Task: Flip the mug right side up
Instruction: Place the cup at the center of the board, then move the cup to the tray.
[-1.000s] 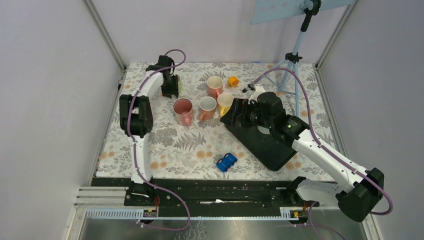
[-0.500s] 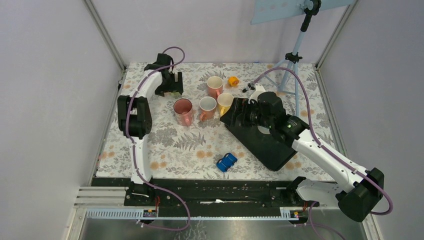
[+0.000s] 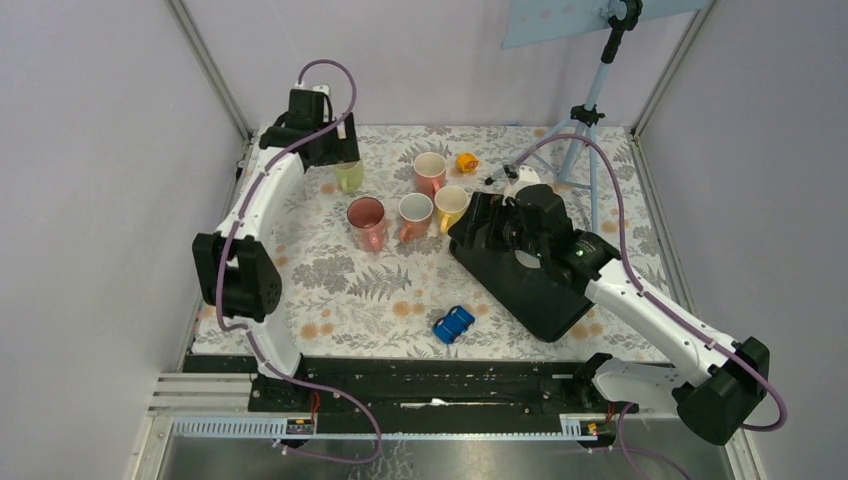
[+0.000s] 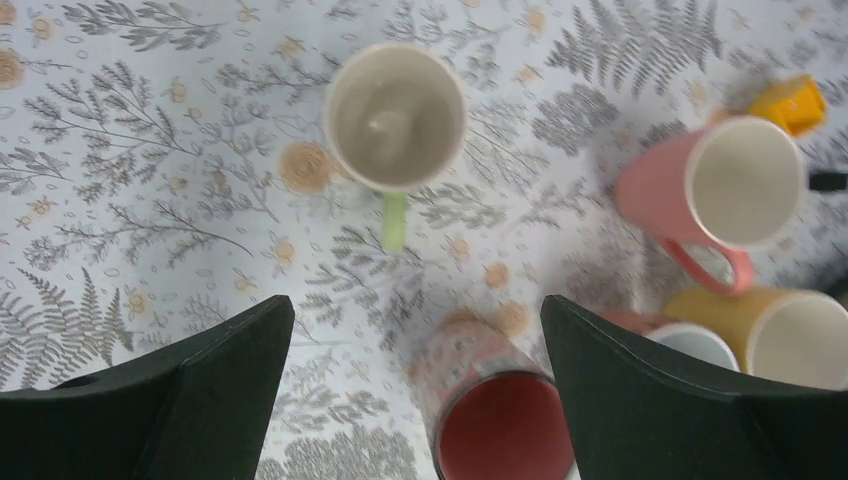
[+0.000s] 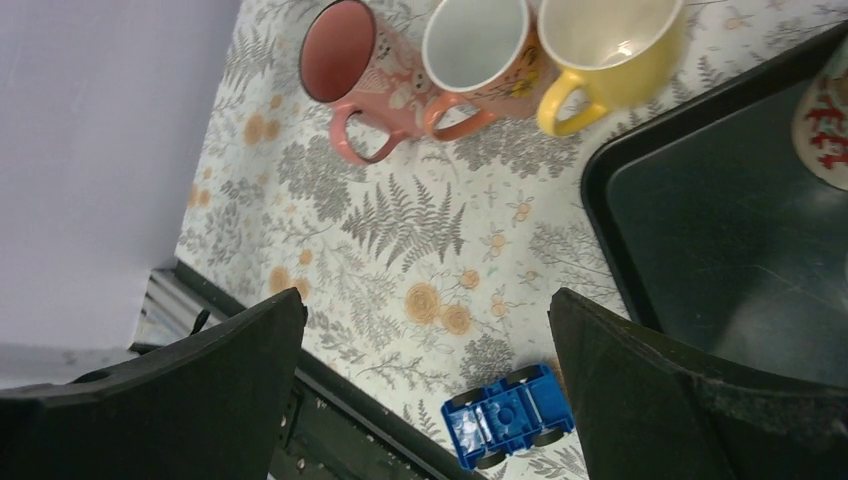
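Observation:
The pale green mug (image 3: 348, 176) stands upright at the table's back left, mouth up. In the left wrist view the mug (image 4: 395, 115) shows its empty inside, with its green handle pointing toward the camera. My left gripper (image 3: 335, 150) hangs open above it, apart from it, and the gripper (image 4: 417, 310) holds nothing between its dark fingers. My right gripper (image 3: 490, 225) hovers open and empty at the left end of the black tray (image 3: 530, 290). In its wrist view this gripper (image 5: 428, 300) looks down on the tablecloth.
A patterned pink mug (image 3: 366, 222), a white-and-orange mug (image 3: 414, 213), a yellow mug (image 3: 450, 205) and a pink mug (image 3: 430, 170) stand upright mid-table. A small orange thing (image 3: 466, 161) lies behind them. A blue toy car (image 3: 453, 323) sits near the front edge. A tripod (image 3: 585, 115) stands back right.
My left gripper opened and let go of the green mug, then rose up and back from it. The mug stays upright on the cloth. The right arm barely moved.

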`<state>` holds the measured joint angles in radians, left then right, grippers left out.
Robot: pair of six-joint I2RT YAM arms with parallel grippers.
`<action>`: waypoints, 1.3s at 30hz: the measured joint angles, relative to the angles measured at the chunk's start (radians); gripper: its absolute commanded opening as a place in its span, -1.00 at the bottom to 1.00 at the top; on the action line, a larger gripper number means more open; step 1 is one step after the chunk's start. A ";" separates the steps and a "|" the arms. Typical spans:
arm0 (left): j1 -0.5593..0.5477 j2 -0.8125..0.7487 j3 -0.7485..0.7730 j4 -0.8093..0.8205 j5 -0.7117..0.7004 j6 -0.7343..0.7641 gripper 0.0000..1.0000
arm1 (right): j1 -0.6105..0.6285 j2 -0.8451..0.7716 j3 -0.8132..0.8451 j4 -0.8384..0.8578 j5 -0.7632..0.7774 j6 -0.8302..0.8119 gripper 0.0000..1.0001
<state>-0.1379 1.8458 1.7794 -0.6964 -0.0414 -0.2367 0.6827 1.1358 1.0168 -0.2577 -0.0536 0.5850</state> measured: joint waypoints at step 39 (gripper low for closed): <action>-0.443 -0.468 -0.462 0.175 0.229 -0.101 0.97 | -0.670 0.076 -0.208 0.016 0.159 -0.012 1.00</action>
<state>-0.5804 1.3777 1.3174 -0.5209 0.1875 -0.3374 0.0124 1.2118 0.8093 -0.2413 0.1051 0.5732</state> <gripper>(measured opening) 0.987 0.995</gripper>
